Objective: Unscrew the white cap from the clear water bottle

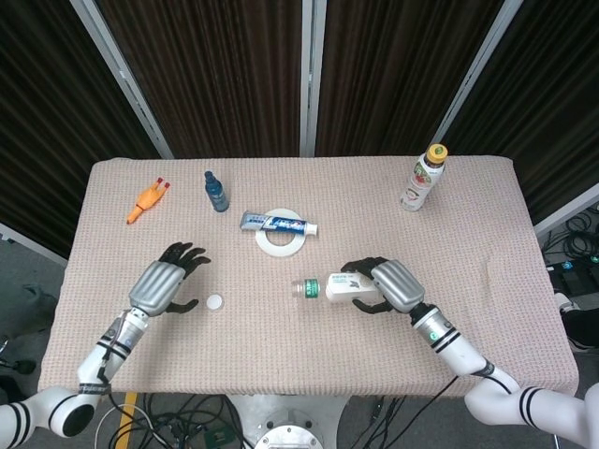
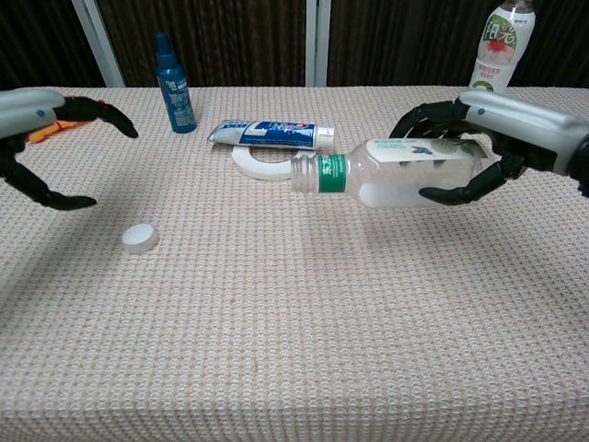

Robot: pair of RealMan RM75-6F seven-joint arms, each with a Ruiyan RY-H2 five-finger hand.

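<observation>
With the white cap [image 2: 140, 238] off on the table [image 2: 294, 350], my left hand [image 1: 165, 286] spread empty, my right hand [image 2: 479, 157] wraps the clear water bottle [image 2: 391, 172], apparently nearly laid down.

Left robot hand [image 1: 161, 286] spread empty; right robot hand [image 1: 388, 283] curled, gripping.

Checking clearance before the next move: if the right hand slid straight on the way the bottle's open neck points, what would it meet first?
Probably nothing close: the bottle in the right hand points at bare cloth, with the cap further along that line.

Dark curtains [image 1: 225, 65] hang behind the beige-clothed table [image 1: 487, 234].
</observation>
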